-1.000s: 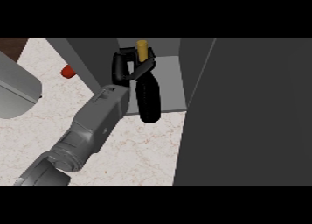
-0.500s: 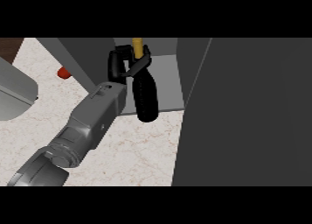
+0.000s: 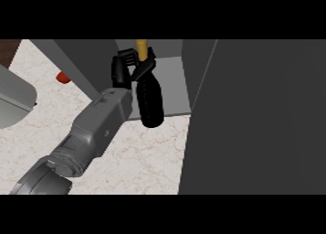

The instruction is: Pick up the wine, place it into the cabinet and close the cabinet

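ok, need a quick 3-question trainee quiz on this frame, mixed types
1. True or false: the hand has its fingers curled round the bottle.
2. The bottle's yellow top points toward: A) the cabinet's inside, B) the counter, C) the red thing.
3. Fill in: the large dark door stands ____ (open/closed).

Key: 1 true; 2 A; 3 open.

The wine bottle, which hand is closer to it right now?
Apparently the left hand: its fingers curl around the wine bottle near the neck, at the open cabinet. The right hand is not in view.
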Robot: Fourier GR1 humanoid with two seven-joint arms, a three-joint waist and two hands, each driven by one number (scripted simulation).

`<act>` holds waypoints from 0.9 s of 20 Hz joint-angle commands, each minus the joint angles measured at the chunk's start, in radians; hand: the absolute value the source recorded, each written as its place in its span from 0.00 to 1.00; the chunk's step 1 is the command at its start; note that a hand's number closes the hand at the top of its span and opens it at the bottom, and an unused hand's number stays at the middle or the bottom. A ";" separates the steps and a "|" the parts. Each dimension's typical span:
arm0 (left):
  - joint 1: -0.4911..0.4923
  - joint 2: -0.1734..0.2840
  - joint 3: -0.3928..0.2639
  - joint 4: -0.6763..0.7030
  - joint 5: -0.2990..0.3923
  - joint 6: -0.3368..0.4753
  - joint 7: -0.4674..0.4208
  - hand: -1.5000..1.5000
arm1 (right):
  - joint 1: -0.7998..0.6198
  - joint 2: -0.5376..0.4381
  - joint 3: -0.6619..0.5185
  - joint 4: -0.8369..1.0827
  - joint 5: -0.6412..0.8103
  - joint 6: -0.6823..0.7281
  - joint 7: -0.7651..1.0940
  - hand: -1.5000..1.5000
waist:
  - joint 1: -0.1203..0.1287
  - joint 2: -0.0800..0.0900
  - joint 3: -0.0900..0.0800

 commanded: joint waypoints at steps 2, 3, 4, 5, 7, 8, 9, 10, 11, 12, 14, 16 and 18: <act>0.055 -0.029 0.034 0.013 0.031 -0.080 -0.004 1.00 | 0.008 0.011 0.011 -0.040 -0.012 -0.009 0.010 0.00 | -0.008 0.008 -0.002; 0.070 -0.029 0.041 0.008 0.042 -0.099 -0.005 1.00 | 0.000 0.004 0.009 -0.039 -0.023 0.008 -0.007 0.00 | -0.016 0.008 -0.002; 0.079 -0.029 0.046 0.011 0.044 -0.132 -0.001 1.00 | -0.010 -0.002 -0.012 -0.012 -0.031 0.002 0.005 0.00 | -0.001 0.007 -0.002; 0.102 -0.029 0.051 0.006 0.057 -0.120 -0.029 1.00 | -0.007 0.014 -0.005 -0.009 -0.031 0.004 -0.026 0.00 | -0.025 0.014 -0.002; 0.130 -0.029 0.052 0.017 0.061 -0.163 -0.018 1.00 | -0.006 0.001 0.002 -0.062 -0.039 -0.004 0.033 0.00 | -0.026 0.003 -0.002; 0.096 -0.029 0.053 0.007 0.070 -0.177 0.014 1.00 | -0.014 -0.001 -0.011 0.008 -0.035 0.013 -0.004 0.00 | -0.026 0.010 -0.002; 0.111 -0.029 0.053 0.014 0.074 -0.148 -0.005 1.00 | -0.030 0.011 -0.003 0.007 -0.018 -0.005 -0.008 0.00 | -0.026 0.006 -0.002; 0.144 -0.029 0.046 0.002 0.072 -0.187 -0.049 1.00 | -0.016 0.008 -0.019 -0.013 -0.049 0.010 -0.015 0.00 | -0.032 0.008 -0.001; 0.186 -0.029 0.042 0.001 0.082 -0.190 -0.078 1.00 | -0.011 0.005 -0.013 -0.019 -0.051 0.008 0.006 0.00 | -0.046 0.004 -0.002; 0.136 -0.028 0.052 -0.003 0.092 -0.163 -0.054 1.00 | 0.014 0.010 -0.022 -0.015 -0.070 0.024 -0.017 0.00 | -0.044 0.007 0.000; 0.184 -0.028 0.043 0.014 0.095 -0.209 -0.043 1.00 | 0.009 0.027 0.010 -0.043 -0.049 0.004 0.003 0.00 | -0.053 0.006 -0.002; 0.180 -0.028 0.037 0.004 0.108 -0.222 -0.038 1.00 | -0.017 0.025 0.014 0.008 -0.027 0.011 -0.022 0.00 | -0.056 0.008 -0.003; 0.191 -0.028 0.039 0.007 0.118 -0.217 -0.048 1.00 | -0.034 0.019 0.002 0.009 -0.053 0.017 -0.014 0.00 | -0.065 0.011 -0.003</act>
